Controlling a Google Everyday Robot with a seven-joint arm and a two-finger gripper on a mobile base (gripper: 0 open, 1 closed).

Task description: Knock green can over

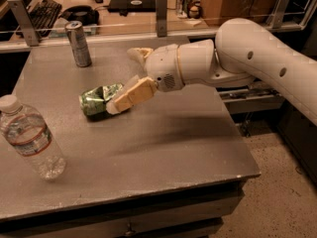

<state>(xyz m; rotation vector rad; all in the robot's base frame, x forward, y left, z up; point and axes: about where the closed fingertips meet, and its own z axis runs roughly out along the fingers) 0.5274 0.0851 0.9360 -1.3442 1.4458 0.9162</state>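
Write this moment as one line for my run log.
green can: on its side on table | gripper: open, beside can, lower finger touching it | status: knocked over

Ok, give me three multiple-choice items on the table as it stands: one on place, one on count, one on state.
1. The tool is: A right beside the green can; B far from every object; C out of view.
2. Drink containers on the table: A two; B three; C four.
3. The green can is: A upright; B lying on its side; C lifted into the air.

Answers: 1 A, the tool's lower finger lies against the can. 2 B, the green can, the slim silver can and the water bottle. 3 B, its length rests along the table.
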